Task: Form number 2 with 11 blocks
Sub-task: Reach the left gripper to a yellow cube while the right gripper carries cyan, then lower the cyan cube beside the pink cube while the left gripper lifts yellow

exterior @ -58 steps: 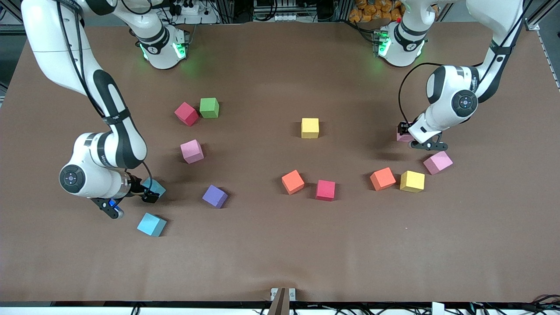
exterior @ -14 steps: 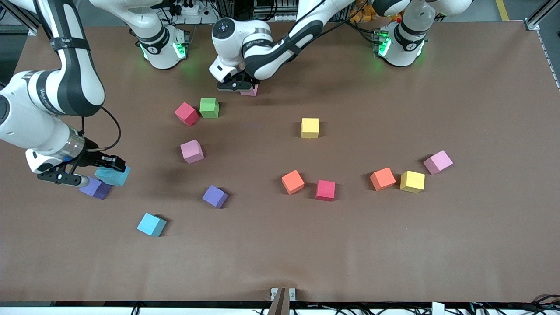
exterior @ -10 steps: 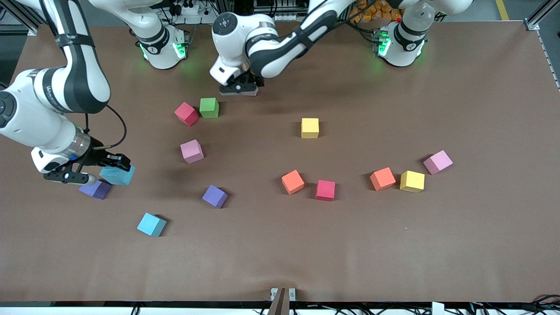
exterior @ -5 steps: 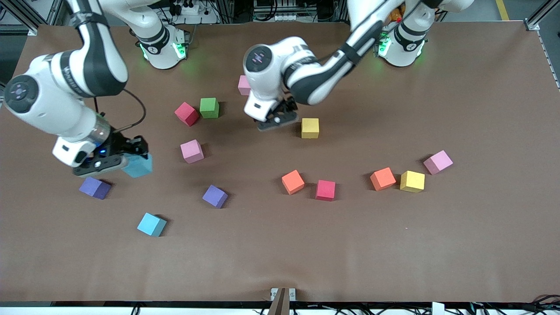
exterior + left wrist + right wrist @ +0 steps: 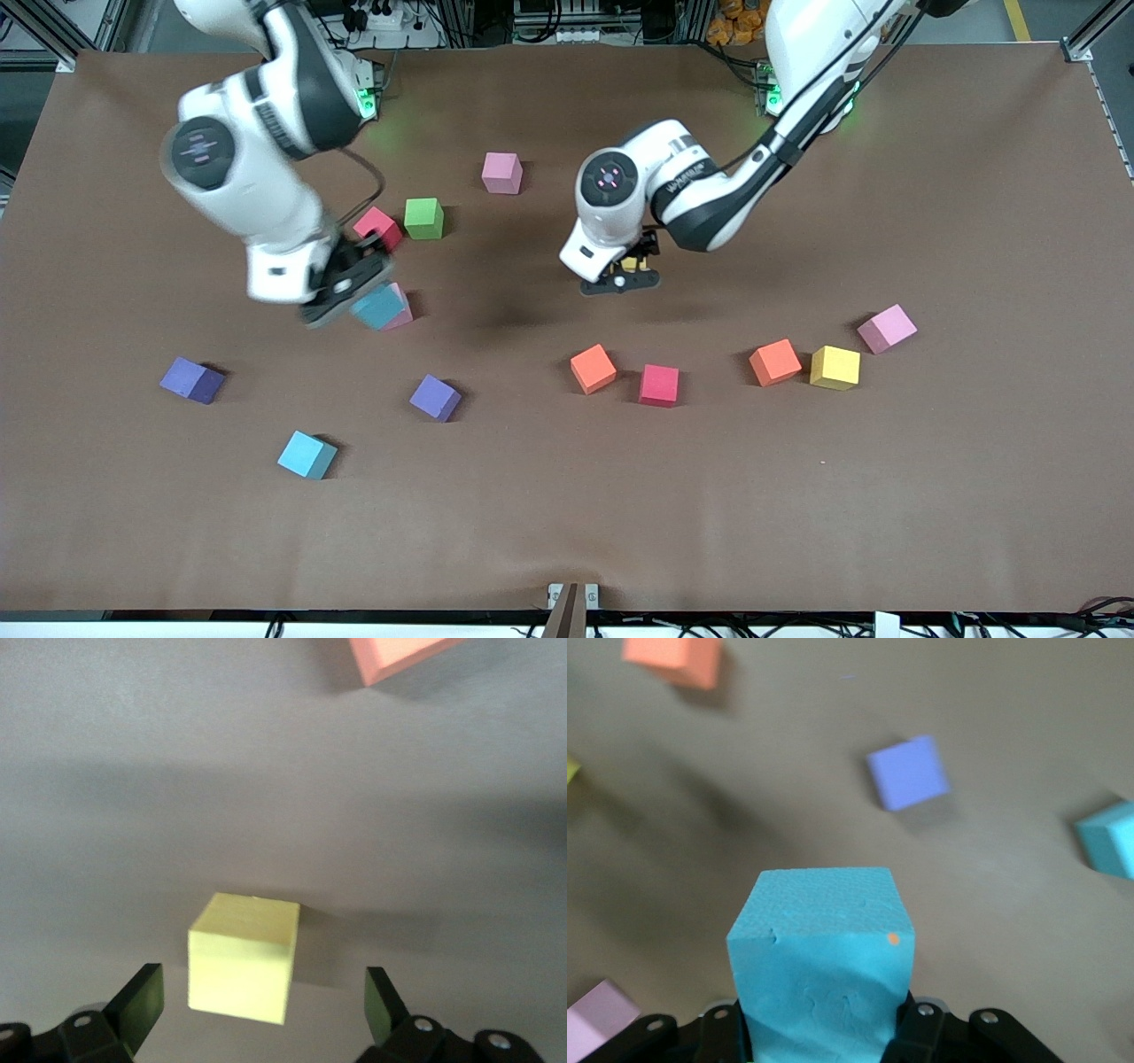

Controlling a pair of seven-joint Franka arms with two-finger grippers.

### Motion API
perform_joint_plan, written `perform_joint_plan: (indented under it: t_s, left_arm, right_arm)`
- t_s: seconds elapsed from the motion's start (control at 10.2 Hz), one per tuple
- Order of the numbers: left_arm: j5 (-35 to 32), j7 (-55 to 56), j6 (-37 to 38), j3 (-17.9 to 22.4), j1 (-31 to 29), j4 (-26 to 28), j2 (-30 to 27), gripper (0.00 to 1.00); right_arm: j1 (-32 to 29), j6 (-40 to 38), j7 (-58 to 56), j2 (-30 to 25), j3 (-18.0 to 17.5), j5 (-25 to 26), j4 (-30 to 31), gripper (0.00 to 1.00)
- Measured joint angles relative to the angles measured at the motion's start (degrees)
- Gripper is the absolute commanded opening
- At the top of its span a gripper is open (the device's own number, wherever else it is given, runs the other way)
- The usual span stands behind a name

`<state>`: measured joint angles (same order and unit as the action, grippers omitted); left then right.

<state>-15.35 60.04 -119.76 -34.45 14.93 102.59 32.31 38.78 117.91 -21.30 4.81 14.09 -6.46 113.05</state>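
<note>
- A purple block [image 5: 192,381] lay at about eight o'clock on the table [image 5: 567,532], taking twelve o'clock as the robots' bases.
- A loose cyan block [image 5: 306,455] sat at five o'clock from it, well apart.
- The right gripper [image 5: 350,292] hung in the air at about ten o'clock, its fingers clamped on a held cyan block [image 5: 379,306]. The right wrist view showed that block [image 5: 819,966] filling the space between the fingers.
- Under it a pink block [image 5: 403,312] showed only at one edge.
- A red block [image 5: 381,227] lay at twelve o'clock from that pink one, partly covered by the right arm, with the green cube [image 5: 423,218] just beside it at three o'clock.
- A second purple block [image 5: 435,397] lay at seven o'clock from the table's middle.
- A second pink block [image 5: 501,173] stood alone near twelve o'clock.
- The left gripper [image 5: 620,276] hovered low over a yellow block [image 5: 630,263] near the middle. Its jaws were spread wide, one finger [image 5: 142,999] on each side of the block [image 5: 242,957], neither touching it.
- An orange block [image 5: 593,369] and a crimson block [image 5: 659,385] lay near each other at six o'clock from that gripper.
- At about four o'clock a second orange block [image 5: 775,361] sat just beside a second yellow block [image 5: 834,367], with a third pink block [image 5: 886,328] near them at one o'clock.
- The blocks lay scattered, with no rows of the number 2 joined.
</note>
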Motion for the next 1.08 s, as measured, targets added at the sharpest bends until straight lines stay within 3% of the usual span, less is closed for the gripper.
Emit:
perform_joint_plan:
  t_s: [0.59,1.08]
  left_arm:
    - [-0.37,-1.46,-11.63,-0.39,-2.17,9.53,-1.16,1.00]
    - [-2.17,-1.48,-13.42,-0.50,-2.31,12.99,-1.54,1.00]
  right_arm:
    - [22.18,2.98,-0.63,-4.55,1.26,3.32,8.75,0.36]
    - [33.26,11.43,-0.74,-6.87,1.32,5.34,18.25,0.36]
